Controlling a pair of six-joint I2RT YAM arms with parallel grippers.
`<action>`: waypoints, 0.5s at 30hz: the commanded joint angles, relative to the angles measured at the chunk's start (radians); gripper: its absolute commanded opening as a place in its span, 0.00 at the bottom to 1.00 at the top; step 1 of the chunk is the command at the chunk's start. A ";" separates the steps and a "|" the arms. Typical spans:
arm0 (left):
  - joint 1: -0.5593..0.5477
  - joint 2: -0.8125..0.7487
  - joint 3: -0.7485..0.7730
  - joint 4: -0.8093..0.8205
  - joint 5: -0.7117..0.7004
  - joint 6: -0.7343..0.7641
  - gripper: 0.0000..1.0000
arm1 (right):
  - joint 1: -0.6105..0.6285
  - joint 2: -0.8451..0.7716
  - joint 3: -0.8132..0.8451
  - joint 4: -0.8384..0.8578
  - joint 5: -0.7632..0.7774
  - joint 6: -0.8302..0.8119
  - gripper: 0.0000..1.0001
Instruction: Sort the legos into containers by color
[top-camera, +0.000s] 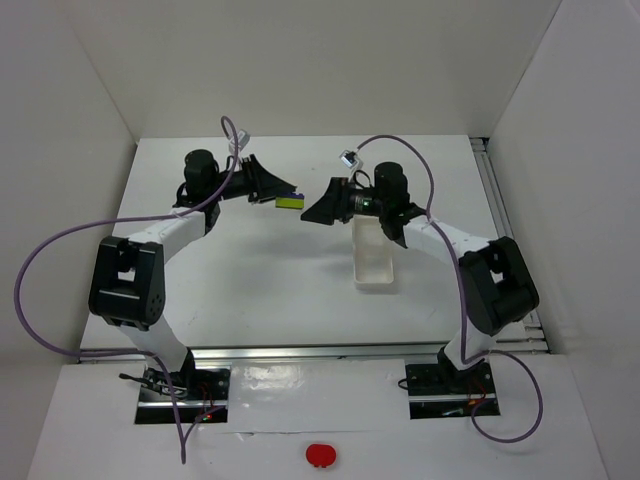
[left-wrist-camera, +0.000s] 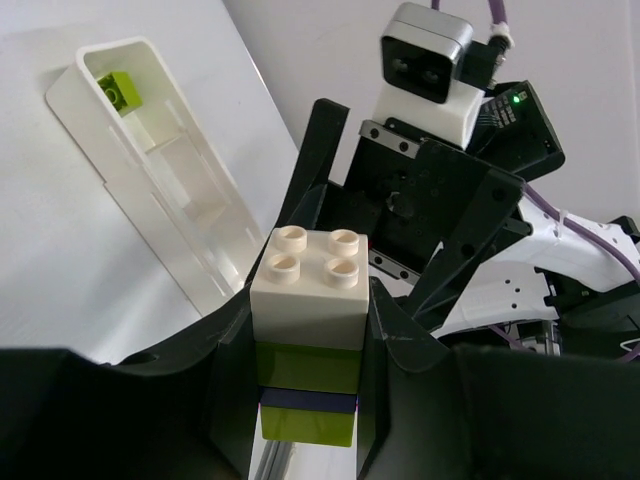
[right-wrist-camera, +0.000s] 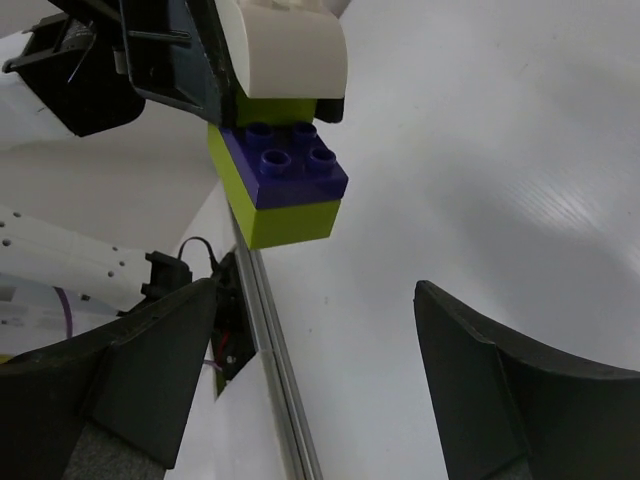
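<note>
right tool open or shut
Open. The right tool shows its fingers wide apart with nothing between them; the lego stack sits ahead, clear of both.

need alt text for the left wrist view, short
The left tool is shut on a stack of bricks, white on top, then yellow-green, a thin dark purple-blue layer and yellow-green. Behind it, the other arm's wrist camera faces this way; at upper left lies a white tray with one yellow-green brick in its far end compartment.
</note>
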 joint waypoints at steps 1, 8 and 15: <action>-0.002 -0.048 0.003 0.068 0.001 -0.016 0.00 | 0.022 0.048 0.061 0.134 -0.033 0.072 0.85; -0.002 -0.048 0.003 0.059 0.011 -0.006 0.00 | 0.022 0.090 0.080 0.265 -0.033 0.164 0.74; -0.002 -0.057 -0.006 0.059 0.020 0.003 0.00 | 0.022 0.133 0.089 0.361 -0.051 0.230 0.60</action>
